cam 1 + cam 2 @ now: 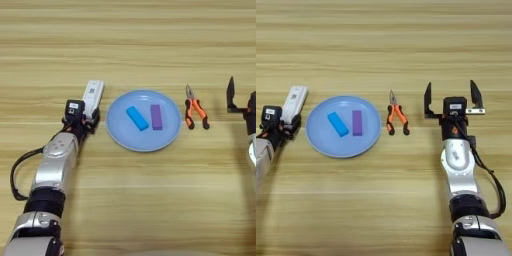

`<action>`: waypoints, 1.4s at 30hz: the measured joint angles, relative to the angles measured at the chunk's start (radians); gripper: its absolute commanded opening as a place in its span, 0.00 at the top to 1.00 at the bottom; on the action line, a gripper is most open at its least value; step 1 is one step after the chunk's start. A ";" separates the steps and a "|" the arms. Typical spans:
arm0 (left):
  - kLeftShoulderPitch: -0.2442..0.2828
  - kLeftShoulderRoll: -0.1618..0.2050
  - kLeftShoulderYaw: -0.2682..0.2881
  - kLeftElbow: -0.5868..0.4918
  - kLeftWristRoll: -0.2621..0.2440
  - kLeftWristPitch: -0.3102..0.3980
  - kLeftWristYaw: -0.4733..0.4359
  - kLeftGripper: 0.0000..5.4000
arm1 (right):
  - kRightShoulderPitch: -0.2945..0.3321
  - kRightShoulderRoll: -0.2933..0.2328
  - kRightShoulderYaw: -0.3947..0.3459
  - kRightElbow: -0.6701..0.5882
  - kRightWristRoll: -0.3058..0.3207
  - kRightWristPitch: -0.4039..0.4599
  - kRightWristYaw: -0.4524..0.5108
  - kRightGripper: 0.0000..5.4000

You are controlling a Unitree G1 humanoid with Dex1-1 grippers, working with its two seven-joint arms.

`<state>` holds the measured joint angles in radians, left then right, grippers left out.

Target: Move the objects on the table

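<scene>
Fingers of the right gripper (452, 99) stood spread wide, two black prongs pointing up the frame at centre right, with nothing between them and nothing touching them. It hovered just right of the pliers (395, 114), clear of them. The left gripper (85, 119) sat at the left of the frame, right at the lower end of the white bar (93, 96); its black fingers crowded against that end, but I could not tell whether they were clenched on it or only resting beside it.

No brand or writing could be read anywhere; the small white tags on each wrist housing were illegible.

The white bar was a long, flat, smooth rectangle with a small grey panel, lying tilted slightly to the right, left of centre and just beside the plate (117, 137). The pliers were needle-nosed, thin metal tips pointing up the frame, orange-and-black handles splayed toward the bottom, lying right of the plate and not touching it. The plate was round, light blue and matte, in the middle of the frame, holding a blue block (137, 118) set diagonally and a purple block (156, 116) set upright, close but apart. The table (150, 40) was pale wood with horizontal plank grain.
</scene>
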<state>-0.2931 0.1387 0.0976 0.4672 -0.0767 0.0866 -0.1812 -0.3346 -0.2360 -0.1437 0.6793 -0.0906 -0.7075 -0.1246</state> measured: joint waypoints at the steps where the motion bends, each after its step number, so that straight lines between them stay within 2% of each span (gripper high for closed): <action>1: 0.001 0.000 -0.001 -0.002 0.000 -0.008 0.000 0.47 | 0.000 0.000 0.000 0.000 0.000 0.000 0.000 0.00; 6: 0.001 -0.002 0.001 -0.007 -0.011 -0.018 -0.004 0.47 | 0.000 0.000 0.000 0.000 0.000 0.000 0.000 0.00; 13: 0.005 -0.004 0.001 -0.062 -0.029 -0.075 -0.045 0.47 | 0.000 0.000 0.000 0.000 0.000 0.000 0.000 0.00; 17: 0.021 -0.003 -0.007 -0.124 -0.047 -0.122 -0.103 0.47 | 0.000 0.000 0.000 0.000 0.000 0.000 0.000 0.00; 24: 0.041 0.007 -0.026 -0.183 -0.065 -0.139 -0.190 0.47 | 0.000 0.000 0.000 0.000 0.000 0.000 0.000 0.00; 30: 0.093 0.057 -0.082 -0.301 -0.110 -0.167 -0.375 0.47 | 0.005 0.001 0.001 -0.002 -0.001 0.000 -0.001 0.00; 35: 0.125 0.092 -0.114 -0.367 -0.144 -0.158 -0.470 0.47 | 0.006 0.001 0.001 -0.006 -0.001 0.001 -0.001 0.00; 42: 0.158 0.143 -0.172 -0.426 -0.157 -0.190 -0.598 0.47 | 0.007 0.001 0.001 -0.008 -0.002 0.001 -0.001 0.00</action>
<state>-0.1349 0.2814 -0.0742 0.0407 -0.2340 -0.1031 -0.7791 -0.3275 -0.2348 -0.1423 0.6711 -0.0931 -0.7066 -0.1256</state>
